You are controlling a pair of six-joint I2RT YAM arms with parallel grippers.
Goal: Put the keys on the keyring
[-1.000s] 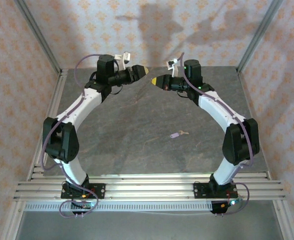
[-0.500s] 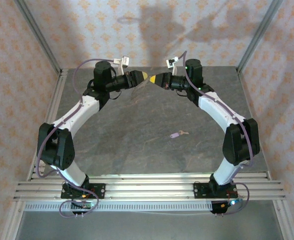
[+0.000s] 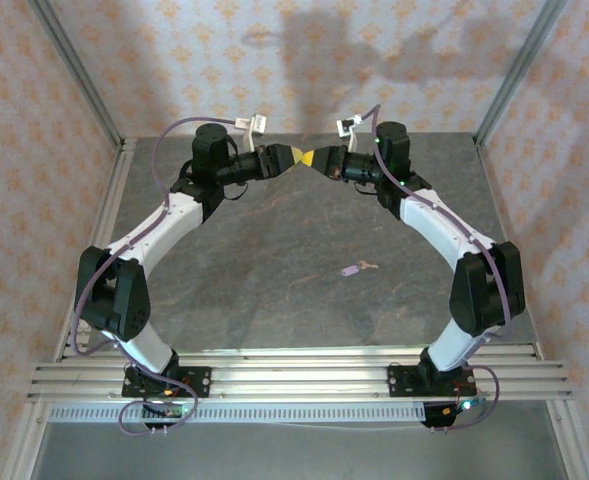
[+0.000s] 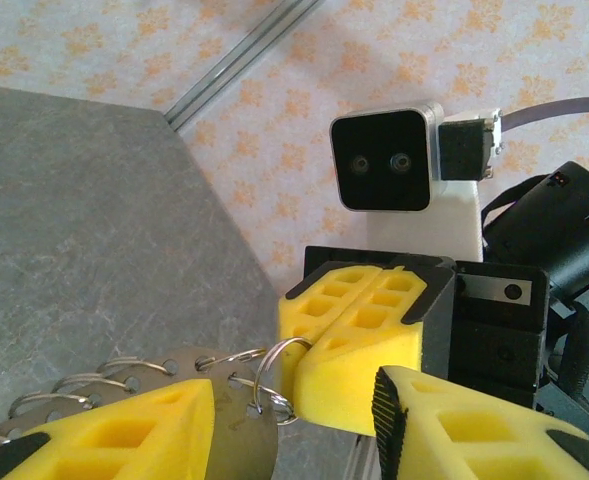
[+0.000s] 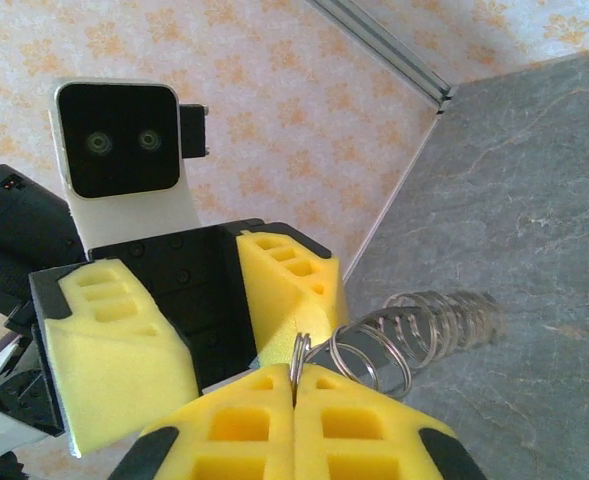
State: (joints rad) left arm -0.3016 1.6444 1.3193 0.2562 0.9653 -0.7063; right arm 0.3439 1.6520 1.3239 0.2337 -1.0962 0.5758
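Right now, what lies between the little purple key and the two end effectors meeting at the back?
Nothing: the top view shows bare grey tabletop from the key up to the left end effector and right end effector.

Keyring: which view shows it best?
Left wrist: the keyring, a metal plate strung with rings, is close, one ring pinched by the right gripper. Right wrist shows its rings in a row; top external, too small to tell.

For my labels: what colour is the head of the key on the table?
The key has a lilac head; top external view.
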